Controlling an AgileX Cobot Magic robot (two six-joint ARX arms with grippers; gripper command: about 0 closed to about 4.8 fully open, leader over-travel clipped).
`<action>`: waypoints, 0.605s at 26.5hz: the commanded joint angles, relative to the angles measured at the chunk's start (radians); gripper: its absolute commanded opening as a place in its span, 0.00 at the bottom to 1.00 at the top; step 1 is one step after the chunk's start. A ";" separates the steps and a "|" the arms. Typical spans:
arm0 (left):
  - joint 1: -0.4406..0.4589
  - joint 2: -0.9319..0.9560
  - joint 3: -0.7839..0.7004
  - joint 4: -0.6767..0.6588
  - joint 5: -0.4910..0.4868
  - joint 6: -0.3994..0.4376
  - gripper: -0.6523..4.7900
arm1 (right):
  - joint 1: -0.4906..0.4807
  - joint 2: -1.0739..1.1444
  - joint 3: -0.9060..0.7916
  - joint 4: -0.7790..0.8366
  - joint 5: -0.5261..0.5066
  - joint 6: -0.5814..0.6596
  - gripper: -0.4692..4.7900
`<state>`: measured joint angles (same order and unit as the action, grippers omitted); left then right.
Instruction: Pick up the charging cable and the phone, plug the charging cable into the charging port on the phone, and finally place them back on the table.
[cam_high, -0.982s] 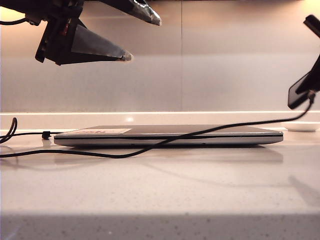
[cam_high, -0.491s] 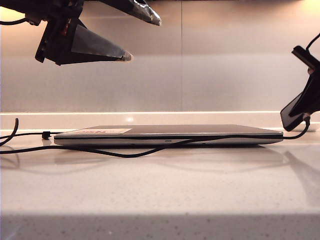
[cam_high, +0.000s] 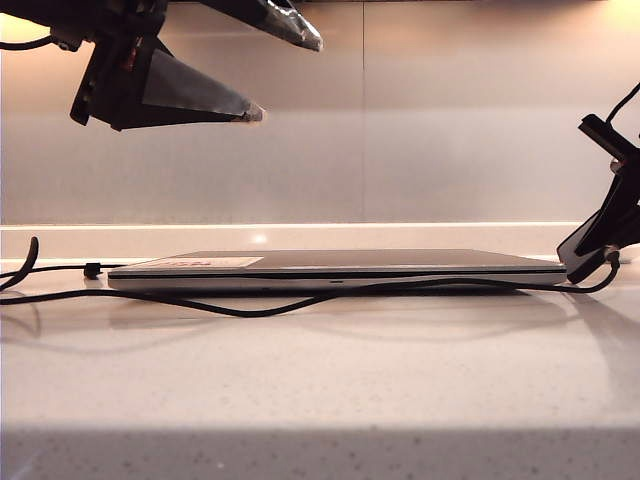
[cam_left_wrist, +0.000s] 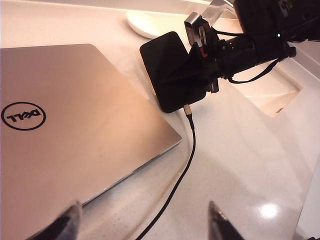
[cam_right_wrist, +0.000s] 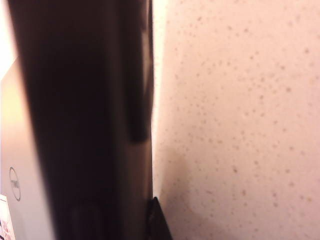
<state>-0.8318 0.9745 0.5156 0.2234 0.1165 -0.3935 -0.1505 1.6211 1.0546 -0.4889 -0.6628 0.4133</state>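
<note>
The black phone (cam_left_wrist: 167, 65) hangs tilted just above the table (cam_high: 320, 390), off the laptop's right corner, with my right gripper (cam_left_wrist: 200, 67) shut on its edge. The charging cable's silvery plug (cam_left_wrist: 187, 110) sits in the phone's lower end. Its black cord (cam_high: 300, 304) trails left along the table in front of the laptop. In the right wrist view the phone (cam_right_wrist: 85, 125) fills the frame's left centre beside one dark fingertip (cam_right_wrist: 157, 222). My left gripper (cam_high: 291, 80) stands open high at the upper left, empty, its fingers (cam_left_wrist: 74, 220) above the cord.
A closed silver laptop (cam_left_wrist: 65, 125) lies flat in the middle of the table. A small white dish (cam_left_wrist: 150, 22) sits behind the phone near the back wall. The cord's far end loops at the left edge (cam_high: 20, 265).
My right gripper has come down towards the table with the phone. The cord's raised right end has dropped and now lies low along the laptop's front. The left arm has kept still.
</note>
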 joint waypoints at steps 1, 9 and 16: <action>0.000 -0.003 0.005 0.008 0.000 0.001 0.70 | 0.004 -0.004 0.009 0.018 -0.012 -0.007 0.16; 0.000 -0.003 0.005 0.008 0.000 0.001 0.70 | -0.006 -0.005 0.057 -0.028 0.021 -0.052 0.36; 0.000 -0.003 0.005 0.008 0.000 0.001 0.70 | -0.008 -0.005 0.169 -0.214 0.197 -0.194 0.36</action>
<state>-0.8318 0.9745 0.5156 0.2234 0.1165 -0.3935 -0.1570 1.6218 1.2041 -0.6647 -0.5076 0.2619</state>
